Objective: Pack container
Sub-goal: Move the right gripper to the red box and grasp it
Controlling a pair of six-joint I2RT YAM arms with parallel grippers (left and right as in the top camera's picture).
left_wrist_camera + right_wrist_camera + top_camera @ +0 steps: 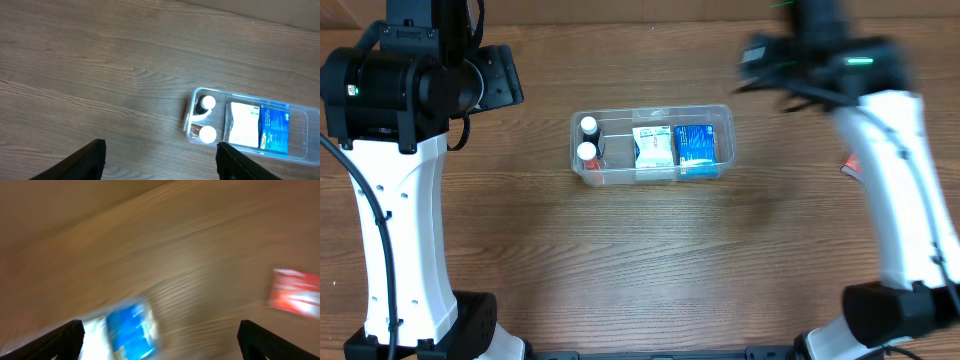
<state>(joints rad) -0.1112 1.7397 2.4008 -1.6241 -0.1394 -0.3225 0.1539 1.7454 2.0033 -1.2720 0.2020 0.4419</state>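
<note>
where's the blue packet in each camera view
Overhead: the blue packet lies at the right end of the container, just above picture centre.
Left wrist: the packet sits lower right, at the same end of the container.
Right wrist: it is at the bottom, left of centre, motion-blurred.
Shared landmark: the white packet beside it, clear in the overhead and left wrist views only.

The table (650, 260) is carrying the container (617, 150) just far of centre. A red packet (849, 165) is lying well to its right, partly hidden.
</note>
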